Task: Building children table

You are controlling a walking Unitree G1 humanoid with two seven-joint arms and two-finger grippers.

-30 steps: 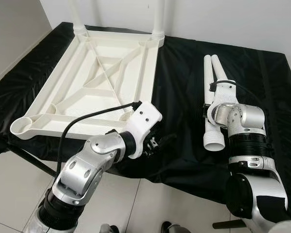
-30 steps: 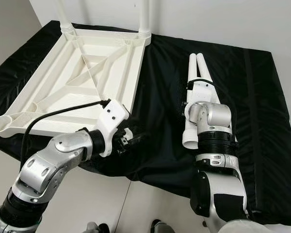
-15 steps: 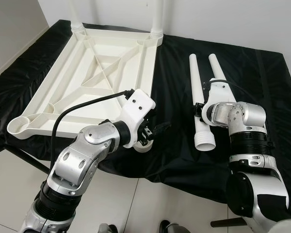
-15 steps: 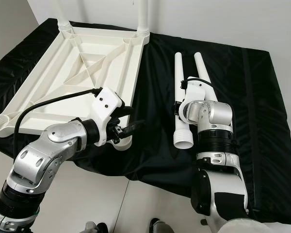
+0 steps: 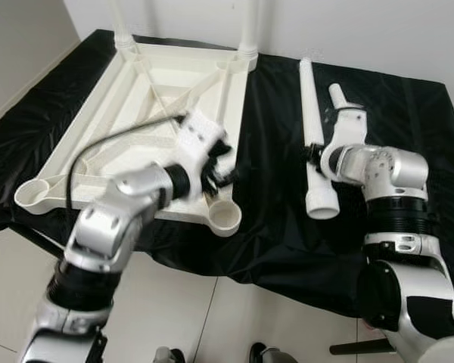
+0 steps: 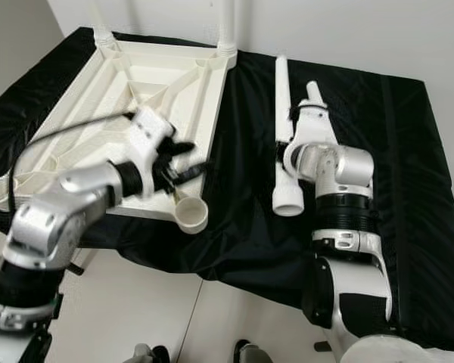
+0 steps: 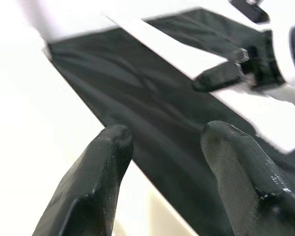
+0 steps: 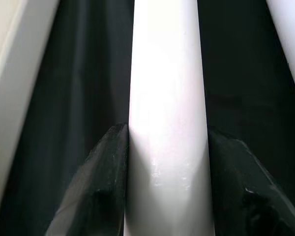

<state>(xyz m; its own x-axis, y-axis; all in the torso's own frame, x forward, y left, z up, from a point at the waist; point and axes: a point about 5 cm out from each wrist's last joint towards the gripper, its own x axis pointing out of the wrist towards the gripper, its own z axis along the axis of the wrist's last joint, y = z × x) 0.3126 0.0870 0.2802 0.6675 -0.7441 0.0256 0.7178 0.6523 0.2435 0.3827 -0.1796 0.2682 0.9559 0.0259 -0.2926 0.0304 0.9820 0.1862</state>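
In the left eye view, a white table top (image 5: 159, 106) lies upside down on a black-covered desk (image 5: 272, 219), ribs upward, with two white legs already standing in its far corners. The left claw (image 5: 216, 168) hovers over the near right edge of the table top, just behind the empty round socket (image 5: 227, 217) at the near corner. To the right, the right claw (image 5: 315, 153) clasps a loose white table leg (image 5: 315, 144) lifted just off the black cover; a second loose leg (image 5: 337, 94) pokes out beyond the wrist.

In the right eye view, the same leg (image 6: 283, 136) is well apart from the table top.

In the left wrist view, both black fingers (image 7: 91, 189) stand apart, holding nothing, over the black cloth and the white edge.

In the right wrist view, the fingers (image 8: 101, 182) press either side of the white leg (image 8: 167, 118).
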